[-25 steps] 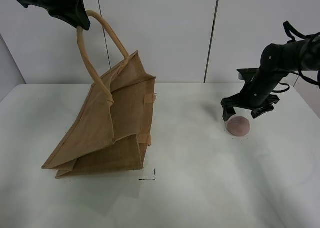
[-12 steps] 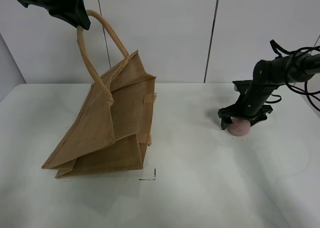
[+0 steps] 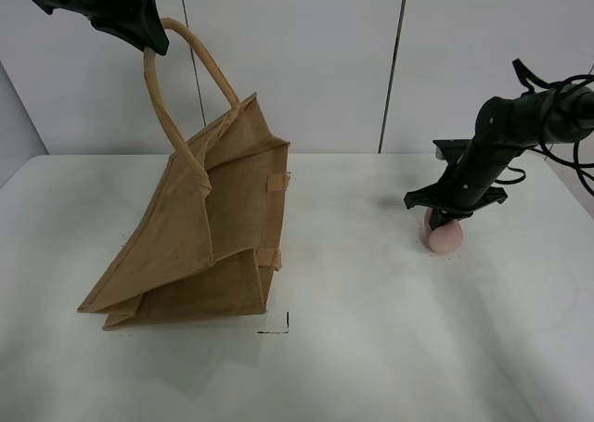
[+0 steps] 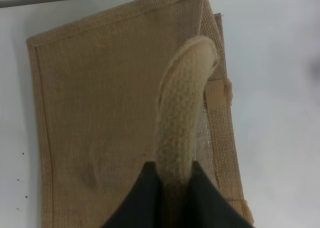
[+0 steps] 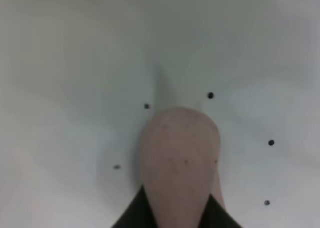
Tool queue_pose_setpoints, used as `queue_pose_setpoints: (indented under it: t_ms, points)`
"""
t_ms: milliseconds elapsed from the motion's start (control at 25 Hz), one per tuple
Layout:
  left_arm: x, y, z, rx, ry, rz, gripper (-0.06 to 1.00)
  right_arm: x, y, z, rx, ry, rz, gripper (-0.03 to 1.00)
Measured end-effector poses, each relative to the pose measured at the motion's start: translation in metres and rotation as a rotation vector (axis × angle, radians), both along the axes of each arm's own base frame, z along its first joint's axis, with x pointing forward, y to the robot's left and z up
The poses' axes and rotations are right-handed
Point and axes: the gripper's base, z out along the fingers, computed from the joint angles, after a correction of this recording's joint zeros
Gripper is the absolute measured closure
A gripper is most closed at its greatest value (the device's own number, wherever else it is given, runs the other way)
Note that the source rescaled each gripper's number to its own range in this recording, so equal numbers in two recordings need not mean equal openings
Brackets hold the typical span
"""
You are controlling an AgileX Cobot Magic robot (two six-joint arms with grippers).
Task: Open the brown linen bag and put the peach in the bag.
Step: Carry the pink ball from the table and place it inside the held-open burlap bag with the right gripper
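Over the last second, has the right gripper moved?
Yes. The right gripper dropped from above the peach onto it and shut around it, edging left toward the wall seam.

Not reading any text, label, brand or number in any view. The only markings I'm seeing are a small black corner mark (image 3: 278,326) on the table (image 3: 390,357), near the lower corner of the brown linen bag (image 3: 213,227) but clear of it, and a few black dots (image 5: 210,95) on the table around the peach (image 5: 177,158) in the right wrist view and beside the bag in the left wrist view. None of them is forming a character I can make out.
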Motion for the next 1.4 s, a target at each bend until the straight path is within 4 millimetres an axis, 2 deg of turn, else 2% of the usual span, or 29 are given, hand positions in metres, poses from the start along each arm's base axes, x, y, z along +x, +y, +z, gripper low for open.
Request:
queue_pose_setpoints:
  t_ms: [240, 320, 400, 560, 720, 840, 960, 1120, 1400]
  points:
    - [-0.006, 0.002, 0.008, -0.005, -0.018, -0.001, 0.94, -0.009, 0.013, 0.078, 0.145, -0.188, 0.043, 0.97]
    - [-0.009, 0.003, 0.011, -0.007, -0.027, -0.002, 0.94, -0.014, 0.026, 0.098, 0.189, -0.233, 0.100, 0.97]
    - [-0.010, 0.003, 0.012, -0.007, -0.029, -0.002, 0.94, -0.016, 0.046, 0.116, 0.221, -0.253, 0.184, 0.97]
    - [-0.010, 0.003, 0.012, -0.008, -0.029, -0.003, 0.94, -0.023, 0.104, 0.148, 0.276, -0.319, 0.338, 0.97]
    - [-0.010, 0.003, 0.012, -0.008, -0.029, -0.003, 0.94, -0.037, 0.158, 0.170, 0.323, -0.413, 0.460, 0.97]
    - [-0.010, 0.003, 0.012, -0.008, -0.029, -0.003, 0.94, -0.048, 0.189, 0.166, 0.348, -0.430, 0.542, 0.97]
    - [-0.010, 0.003, 0.012, -0.008, -0.029, -0.003, 0.94, -0.047, 0.212, 0.142, 0.388, -0.388, 0.572, 0.97]
    - [-0.010, 0.003, 0.012, -0.008, -0.029, -0.004, 0.94, -0.032, 0.230, 0.099, 0.448, -0.326, 0.570, 0.97]
    - [-0.010, 0.003, 0.012, -0.009, -0.028, -0.004, 0.94, 0.001, 0.258, 0.066, 0.511, -0.341, 0.570, 0.97]
